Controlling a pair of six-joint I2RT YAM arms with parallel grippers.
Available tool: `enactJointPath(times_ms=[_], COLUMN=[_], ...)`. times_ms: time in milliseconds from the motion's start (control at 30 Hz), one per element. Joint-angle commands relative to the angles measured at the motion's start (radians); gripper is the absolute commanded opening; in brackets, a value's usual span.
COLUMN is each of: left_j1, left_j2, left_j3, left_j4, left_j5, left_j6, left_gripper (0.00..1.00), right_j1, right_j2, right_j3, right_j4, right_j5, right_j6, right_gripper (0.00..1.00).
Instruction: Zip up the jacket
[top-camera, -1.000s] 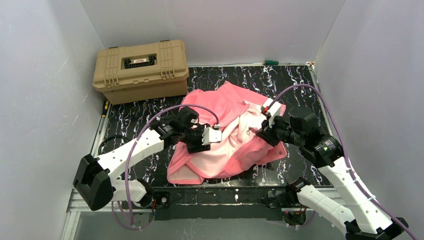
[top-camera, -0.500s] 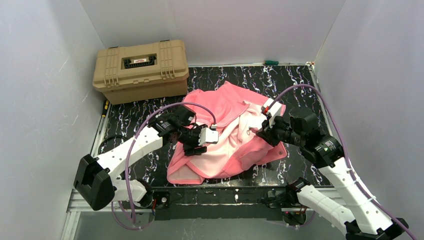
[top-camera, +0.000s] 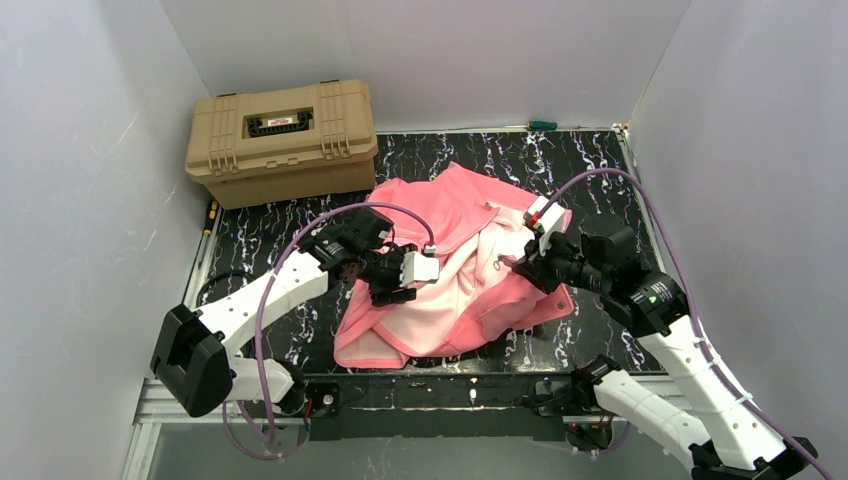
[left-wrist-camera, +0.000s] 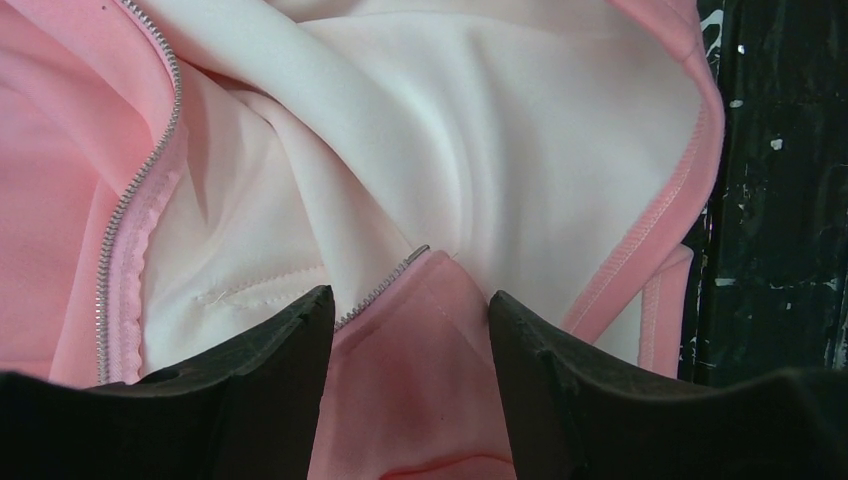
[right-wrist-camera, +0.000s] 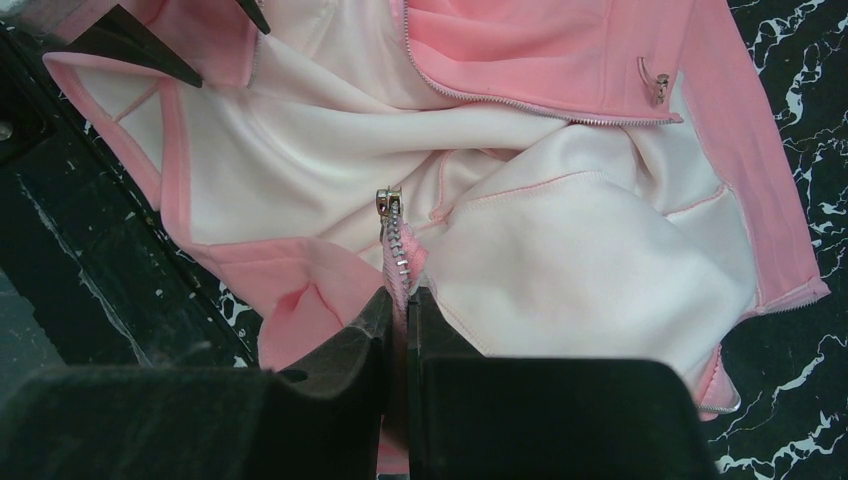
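Salmon-pink soft fabric jacket (top-camera: 455, 285): limp, bunches easily; right gripper (right-wrist-camera: 403, 296) clamped on one zipper tape (right-wrist-camera: 397, 238); left gripper (left-wrist-camera: 408, 302) parted around the other zipper end (left-wrist-camera: 385, 283), not gripping; pinch there.

Salmon-pink jacket (top-camera: 455, 255), soft and crumpled, heaped unzipped on the tabletop (top-camera: 600, 170) between left gripper (left-wrist-camera: 410, 305) and right gripper (right-wrist-camera: 404, 300). Front spread wide, pale pink lining (right-wrist-camera: 560, 250) facing up across the middle. One toothed zipper edge (right-wrist-camera: 397, 240) standing upright, pinched in the right gripper's closed fingers, a metal piece at its top. Other zipper end (left-wrist-camera: 385, 285) lying slantwise on a pink fold between the left gripper's parted fingers.
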Motion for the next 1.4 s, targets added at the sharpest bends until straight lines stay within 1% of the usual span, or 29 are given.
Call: enactJointPath(times_ms=[0, 167, 267, 433, 600, 700, 767, 867, 967, 1067, 1133, 1200, 1300, 1367], left_j1=[0.003, 0.004, 0.006, 0.020, 0.033, 0.050, 0.056, 0.066, 0.083, 0.089, 0.090, 0.090, 0.088, 0.088], left_j2=[-0.005, -0.001, -0.006, 0.006, 0.012, 0.010, -0.004, -0.038, -0.085, -0.150, -0.205, -0.265, -0.337, -0.350], left_j3=[-0.002, -0.019, -0.030, -0.011, 0.016, 0.047, 0.058, 0.060, 0.054, 0.048, 0.038, 0.014, -0.040, -0.093], left_j4=[-0.082, -0.102, -0.053, 0.017, 0.013, -0.020, -0.041, -0.051, -0.037, -0.013, 0.042, 0.150, 0.371, 0.579], left_j5=[0.024, -0.027, -0.058, -0.069, -0.057, -0.030, -0.020, -0.010, -0.023, -0.029, -0.021, -0.019, -0.018, -0.011], left_j6=[0.062, 0.122, 0.115, 0.059, 0.019, -0.010, -0.020, -0.027, -0.018, 0.019, 0.060, 0.108, 0.236, 0.344], left_gripper=[0.57, 0.53, 0.45, 0.34, 0.31, 0.30, 0.29, 0.25, 0.15, 0.11, 0.08, 0.03, 0.00, 0.00], right_j1=[-0.001, -0.001, -0.001, -0.001, -0.001, -0.001, -0.001, -0.001, -0.001, -0.001, -0.001, -0.001, -0.001, -0.001], right_j2=[-0.021, -0.016, -0.014, -0.020, -0.026, -0.028, -0.026, -0.022, -0.021, -0.013, -0.001, 0.016, 0.072, 0.119], right_j3=[0.001, 0.003, 0.002, -0.001, -0.001, -0.003, -0.003, -0.004, -0.003, 0.005, 0.019, 0.045, 0.082, 0.114], right_j4=[0.021, 0.022, 0.024, 0.022, 0.016, 0.013, 0.016, 0.020, 0.023, 0.032, 0.042, 0.058, 0.119, 0.166], right_j5=[-0.003, -0.002, -0.004, -0.004, -0.002, 0.001, 0.000, -0.001, -0.003, -0.018, -0.029, -0.042, -0.050, -0.036], right_j6=[0.009, 0.009, 0.010, 0.015, 0.017, 0.017, 0.018, 0.018, 0.017, 0.016, 0.015, 0.013, 0.013, 0.014], right_gripper=[0.01, 0.01, 0.01, 0.01, 0.01, 0.01, 0.01, 0.01, 0.01, 0.01, 0.01, 0.01, 0.01, 0.01])
